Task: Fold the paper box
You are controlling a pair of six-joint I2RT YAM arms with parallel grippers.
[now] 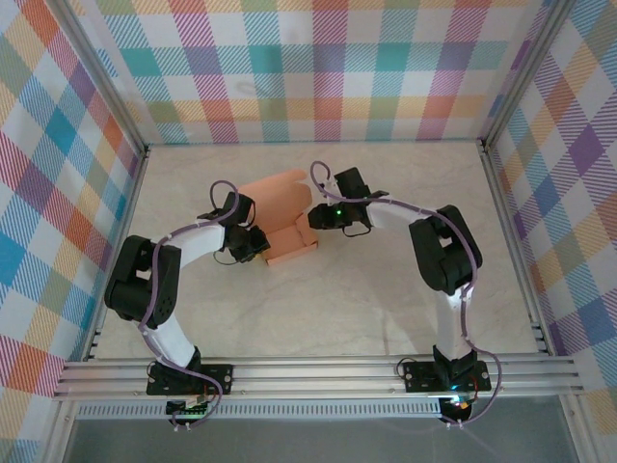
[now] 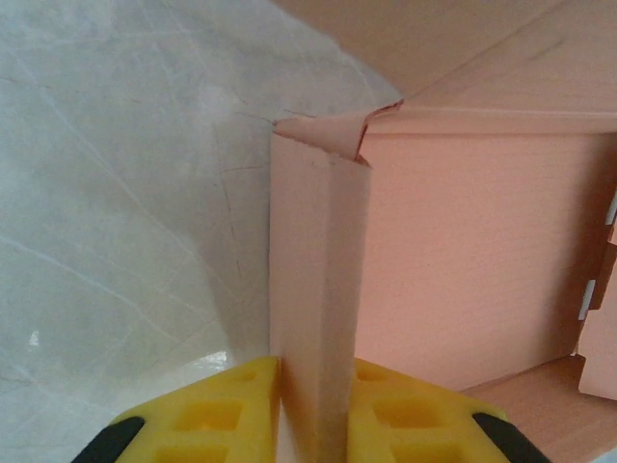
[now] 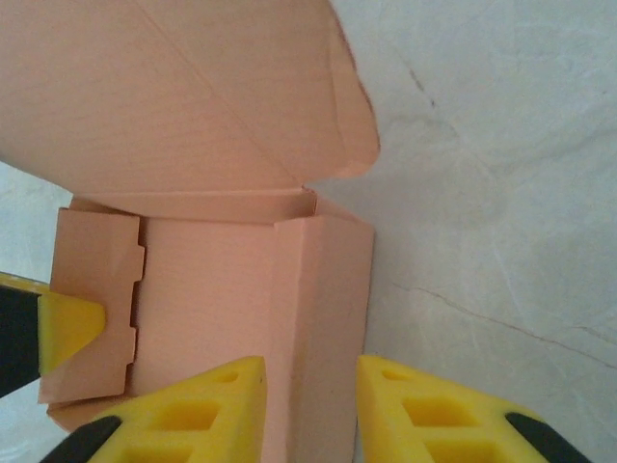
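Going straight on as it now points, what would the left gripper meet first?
The left gripper pinches an upright wall of the salmon-orange card box; straight on, it probably meets the table top first.

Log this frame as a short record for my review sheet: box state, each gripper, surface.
object: paper box, salmon card, partly folded, side walls raised, large lid flap still open
left gripper: shut on a doubled-over side wall of the box
right gripper: one finger on each side of the opposite wall, seemingly pinching it
surface: pale marbled table
task status: not finished
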